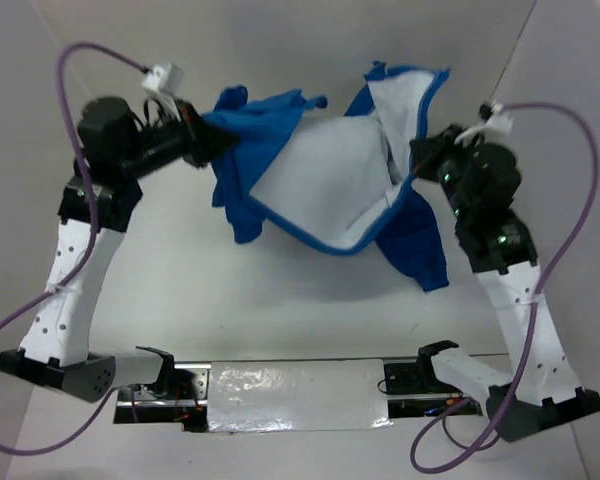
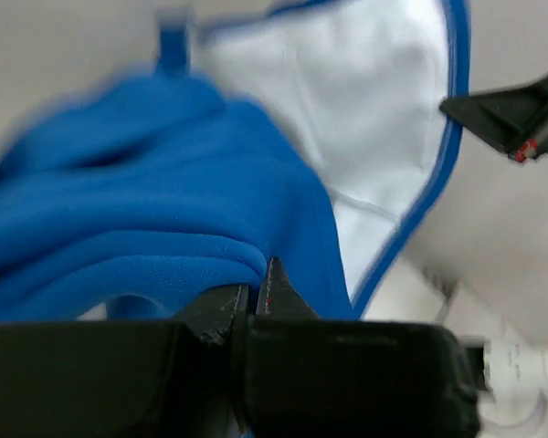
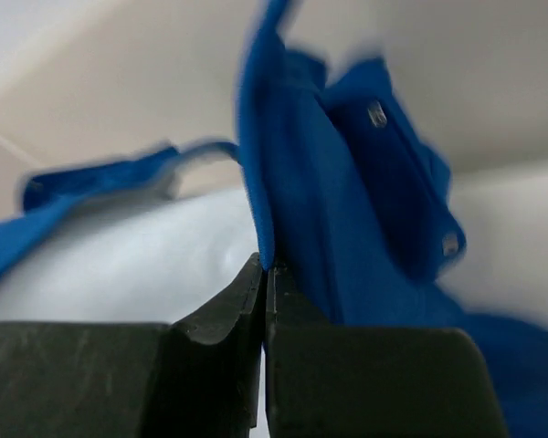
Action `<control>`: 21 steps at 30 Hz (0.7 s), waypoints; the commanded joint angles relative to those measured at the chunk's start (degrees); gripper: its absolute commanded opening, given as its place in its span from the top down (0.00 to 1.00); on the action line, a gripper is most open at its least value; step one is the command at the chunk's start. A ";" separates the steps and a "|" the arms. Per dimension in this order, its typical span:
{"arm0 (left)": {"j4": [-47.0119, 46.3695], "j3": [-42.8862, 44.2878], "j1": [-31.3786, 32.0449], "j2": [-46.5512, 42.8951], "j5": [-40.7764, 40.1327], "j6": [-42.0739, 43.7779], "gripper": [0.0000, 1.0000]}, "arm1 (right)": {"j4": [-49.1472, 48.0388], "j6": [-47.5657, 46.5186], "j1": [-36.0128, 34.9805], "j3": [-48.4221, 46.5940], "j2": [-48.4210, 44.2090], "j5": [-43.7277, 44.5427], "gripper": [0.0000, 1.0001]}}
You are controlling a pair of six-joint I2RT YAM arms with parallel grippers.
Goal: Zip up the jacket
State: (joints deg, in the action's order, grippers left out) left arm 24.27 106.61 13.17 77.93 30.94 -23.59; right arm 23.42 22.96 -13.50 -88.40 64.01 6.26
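**Jacket stretched between both arms**

The royal-blue jacket [image 1: 415,245] is held over the surface [image 1: 280,310], white lining [image 1: 330,185] upward. The jaws of the left arm [image 1: 80,260] are clenched on a blue fold. The jaws of the right arm [image 1: 510,275] are clenched on a blue edge.

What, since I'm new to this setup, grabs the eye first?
The royal-blue jacket, white lining up, is held spread out at the centre of the top view. The left gripper is shut on its bunched blue fabric at left, the right gripper on its edge at right.
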 commanded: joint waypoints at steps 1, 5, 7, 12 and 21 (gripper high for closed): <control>2.19 -20.76 0.02 -3.38 -3.42 -0.55 1.00 | -0.91 7.26 -0.13 22.52 -3.00 0.17 0.93; -3.53 -50.64 -0.34 -8.49 -3.43 -6.71 0.87 | -5.92 13.15 -0.13 42.93 -5.83 -5.29 0.65; -3.79 -55.52 -0.42 -8.59 -4.82 -10.57 0.67 | -4.45 13.16 -0.30 45.95 -4.69 -5.30 0.40; -0.46 -55.29 -0.95 -9.02 -8.17 -12.53 0.01 | 3.29 11.85 -0.48 41.91 -4.94 4.89 0.18; 0.35 -55.44 0.28 -14.82 -7.30 -15.25 0.01 | 0.06 6.75 -0.39 41.56 -3.63 -0.97 0.00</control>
State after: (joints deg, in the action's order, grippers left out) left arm 26.06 53.01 12.67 63.96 21.54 -36.95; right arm 26.59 31.79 -13.63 -45.12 58.37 9.50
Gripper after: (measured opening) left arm 0.993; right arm 0.988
